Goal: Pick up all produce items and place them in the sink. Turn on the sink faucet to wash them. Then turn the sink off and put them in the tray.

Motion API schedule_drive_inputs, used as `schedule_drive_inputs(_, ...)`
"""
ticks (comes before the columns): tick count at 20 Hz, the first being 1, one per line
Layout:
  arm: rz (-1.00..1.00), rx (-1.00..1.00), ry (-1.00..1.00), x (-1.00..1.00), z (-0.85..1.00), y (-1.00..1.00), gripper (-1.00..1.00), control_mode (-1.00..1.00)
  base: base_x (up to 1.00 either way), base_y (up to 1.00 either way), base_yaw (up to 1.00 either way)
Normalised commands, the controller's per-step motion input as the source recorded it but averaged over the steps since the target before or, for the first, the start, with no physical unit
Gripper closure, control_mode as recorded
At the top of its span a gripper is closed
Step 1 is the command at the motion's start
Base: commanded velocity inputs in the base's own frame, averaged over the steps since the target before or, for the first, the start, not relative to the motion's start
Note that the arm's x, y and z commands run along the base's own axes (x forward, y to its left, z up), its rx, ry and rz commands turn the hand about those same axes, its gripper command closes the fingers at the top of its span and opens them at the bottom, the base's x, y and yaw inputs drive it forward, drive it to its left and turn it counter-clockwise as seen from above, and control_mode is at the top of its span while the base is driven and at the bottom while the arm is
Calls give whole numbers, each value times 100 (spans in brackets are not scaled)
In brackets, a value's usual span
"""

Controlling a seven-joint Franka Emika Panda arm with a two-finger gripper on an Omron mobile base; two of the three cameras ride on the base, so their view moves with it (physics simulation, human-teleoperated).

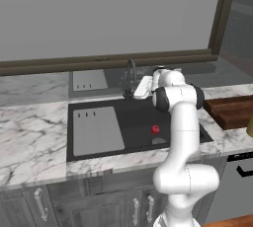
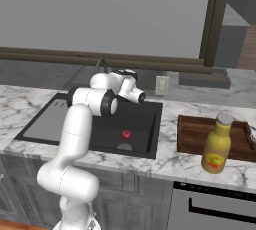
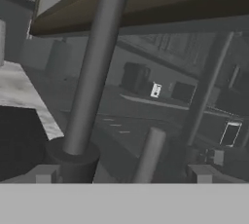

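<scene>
Hand view puts the slender dark metal gooseneck faucet [image 3: 92,77] right up close, its stem rising from a round base, with a short grey lever [image 3: 148,155] just to the right of it. The gripper [image 3: 122,174] stands spread wide, holding nothing, its two tips either side of the lever. The small glossy red round fruit [image 1: 155,129] lies in the large black rectangular sink [image 1: 133,117], near the drain and to the right of the flat light-grey slotted panel [image 1: 96,131]. So the step in hand looks to be turning the water on. Doing it well probably means pushing the lever sideways with one finger rather than squeezing it, and keeping clear of the faucet stem. The dark reddish-brown wooden tray [image 2: 192,134] waits on the marble bench [image 1: 29,127] right of the sink, a yellow bottle [image 2: 217,145] standing in front of it.
</scene>
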Motion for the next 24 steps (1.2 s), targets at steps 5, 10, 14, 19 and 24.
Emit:
schedule_drive_inputs(5,-16,6,-4,9,-1,9,100,-100,0,0,0)
schedule_drive_inputs(10,-14,9,-6,16,0,1,100,-100,0,0,0)
schedule_drive_inputs(14,-9,7,-5,28,0,0,100,-100,0,0,0)
schedule_drive_inputs(19,-5,6,-4,37,0,0,100,-100,0,0,0)
schedule_drive_inputs(24,-1,3,-1,40,0,-10,100,-100,0,0,0)
